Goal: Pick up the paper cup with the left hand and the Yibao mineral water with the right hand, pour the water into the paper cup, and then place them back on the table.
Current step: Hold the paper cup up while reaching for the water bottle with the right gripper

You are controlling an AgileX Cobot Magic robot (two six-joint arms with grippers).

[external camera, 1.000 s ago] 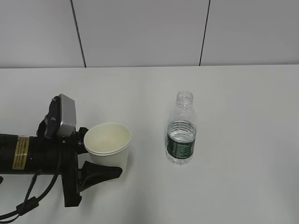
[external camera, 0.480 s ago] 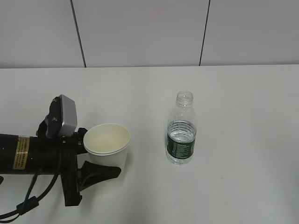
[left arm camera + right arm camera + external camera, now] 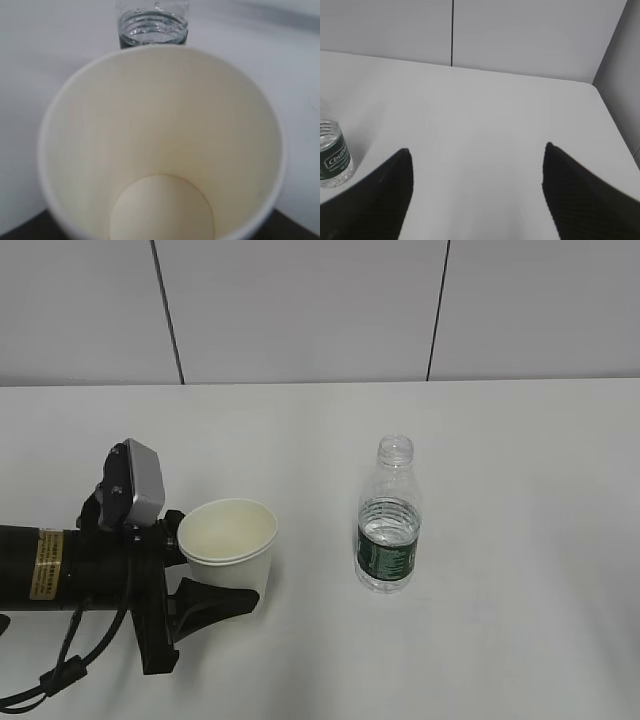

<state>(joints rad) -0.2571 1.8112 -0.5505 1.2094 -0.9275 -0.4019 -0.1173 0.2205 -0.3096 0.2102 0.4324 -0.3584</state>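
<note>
Right gripper (image 3: 476,172), jaws spread wide & empty, hangs over the desk (image 3: 520,470) with upright Yibao mineral water (image 3: 332,152) off to its left; left gripper (image 3: 215,585) hugs the paper cup (image 3: 229,545), grip unclear.

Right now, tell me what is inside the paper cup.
The paper cup is empty: the left wrist view shows bare cream walls and a dry round bottom. The water is in the Yibao mineral water bottle behind it. The left pincer's grip under the cup is hidden.
</note>
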